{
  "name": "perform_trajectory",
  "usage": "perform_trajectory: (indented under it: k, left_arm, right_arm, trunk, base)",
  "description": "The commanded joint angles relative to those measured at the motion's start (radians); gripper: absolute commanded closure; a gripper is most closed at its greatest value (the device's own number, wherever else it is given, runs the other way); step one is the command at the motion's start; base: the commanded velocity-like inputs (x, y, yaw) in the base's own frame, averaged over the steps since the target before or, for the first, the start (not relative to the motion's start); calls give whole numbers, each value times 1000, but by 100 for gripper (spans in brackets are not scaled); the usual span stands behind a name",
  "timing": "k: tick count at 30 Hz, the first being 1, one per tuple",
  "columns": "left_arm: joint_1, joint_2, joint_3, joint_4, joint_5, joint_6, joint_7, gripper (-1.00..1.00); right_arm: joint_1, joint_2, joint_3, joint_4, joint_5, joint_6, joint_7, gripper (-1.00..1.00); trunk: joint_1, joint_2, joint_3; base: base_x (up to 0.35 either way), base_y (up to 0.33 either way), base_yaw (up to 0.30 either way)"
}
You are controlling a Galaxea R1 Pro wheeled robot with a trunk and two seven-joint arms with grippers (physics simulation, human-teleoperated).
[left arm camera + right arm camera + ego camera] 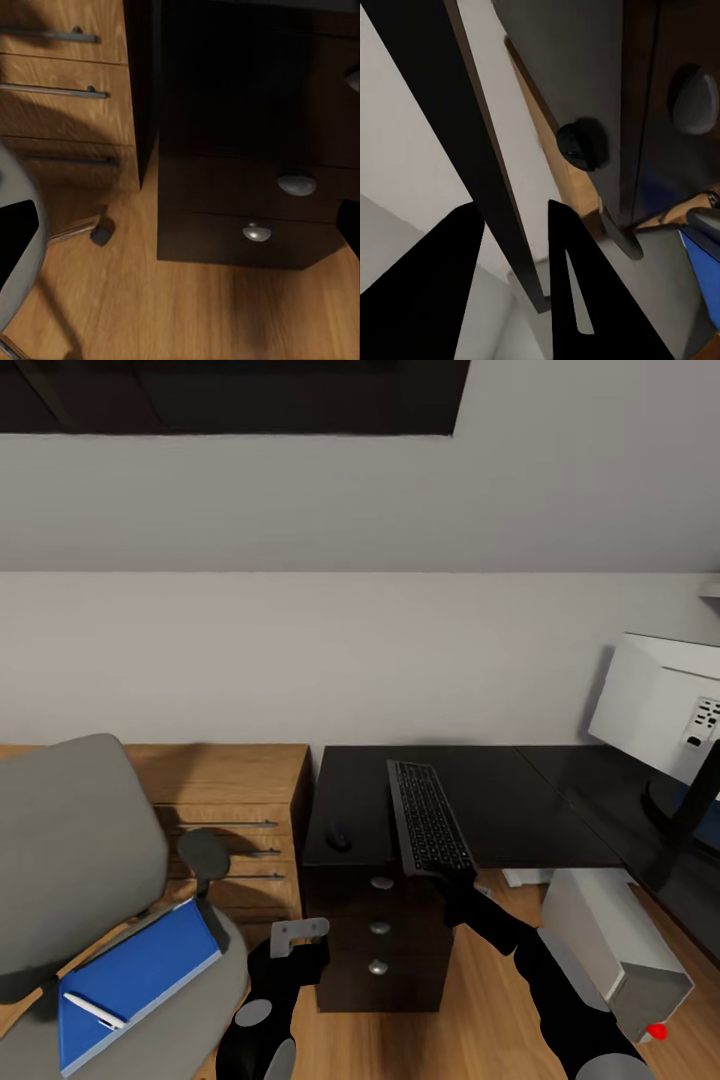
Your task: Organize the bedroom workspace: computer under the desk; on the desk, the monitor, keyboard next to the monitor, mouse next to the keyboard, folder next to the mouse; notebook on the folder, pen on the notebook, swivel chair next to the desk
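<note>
head view: we see our right gripper (452, 880) clamped on the keyboard's (428, 829) near end, the keyboard in the air above the desk (520, 800); the mouse (340, 837) sits on the desk; our left gripper (298, 934), fingers parted and holding nothing, hangs before the desk drawers.

A light wooden drawer unit (235, 805) with slim metal bar handles (52, 91) stands against the pale wall (300, 650), just beside the black furniture, on a wood-plank floor (187, 307).
</note>
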Motion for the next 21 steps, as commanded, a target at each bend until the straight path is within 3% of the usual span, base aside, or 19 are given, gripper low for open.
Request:
perform_trajectory:
  k: [1,5,9,21]
  left_arm:
    - [-1,0,-2,-1,10,2,9,-100]
    - [-1,0,-2,-1,10,3,9,-100]
    - [-1,0,-2,-1,10,3,9,-100]
    - [-1,0,-2,0,10,3,9,-100]
  right_arm:
    - [0,1,-2,-1,-13,3,-10,100]
    - [0,0,-2,0,-11,3,-11,100]
    - [2,-19,-2,0,-10,3,-11,100]
    - [2,-16,2,2,-9,-2,-18,100]
  trunk:
    - [0,-1,-1]
    - [0,-1,-1]
    - [0,-1,-1]
    - [0,-1,-1]
  base:
    - [74,0,0]
    - [39,0,0]
    - [3,0,0]
    - [-79,0,0]
